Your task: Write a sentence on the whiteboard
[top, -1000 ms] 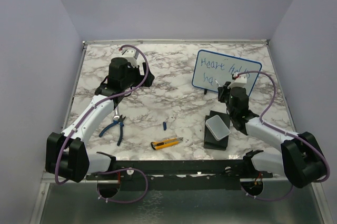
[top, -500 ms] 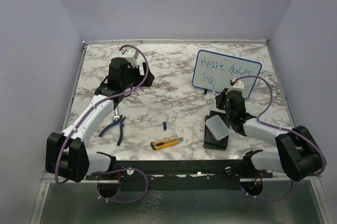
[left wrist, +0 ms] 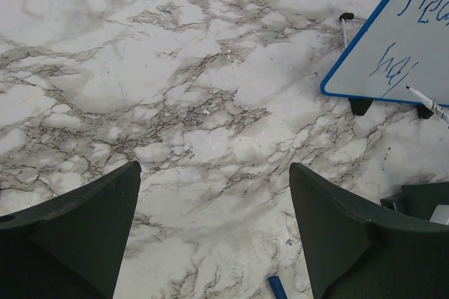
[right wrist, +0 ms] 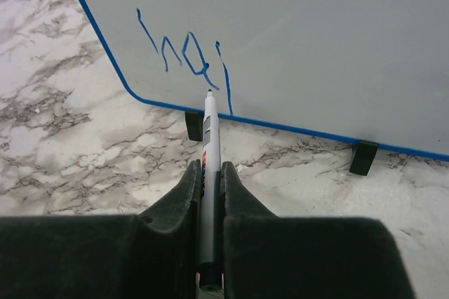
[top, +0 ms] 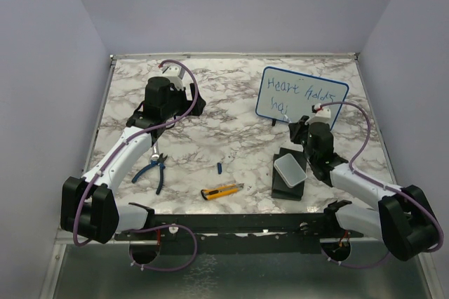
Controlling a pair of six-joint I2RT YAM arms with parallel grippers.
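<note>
The whiteboard, white with a thin blue frame and black feet, stands tilted at the back right; it also shows in the left wrist view and the right wrist view. The sentence is in blue marker, two lines; the lower line's letters show close up. My right gripper is shut on a white marker, whose tip sits at the board's lower edge just below the lower line. My left gripper is open and empty, over bare marble at the back left.
A pale grey rounded box lies on a black block in front of the board. A blue marker cap, a yellow utility knife and blue-handled pliers lie near the front. Walls close in the marble table.
My right gripper, with the marker, has shifted along the board's lower line, first left and down, then slightly right. The lower line has grown by a stroke or two. The left arm is still.
</note>
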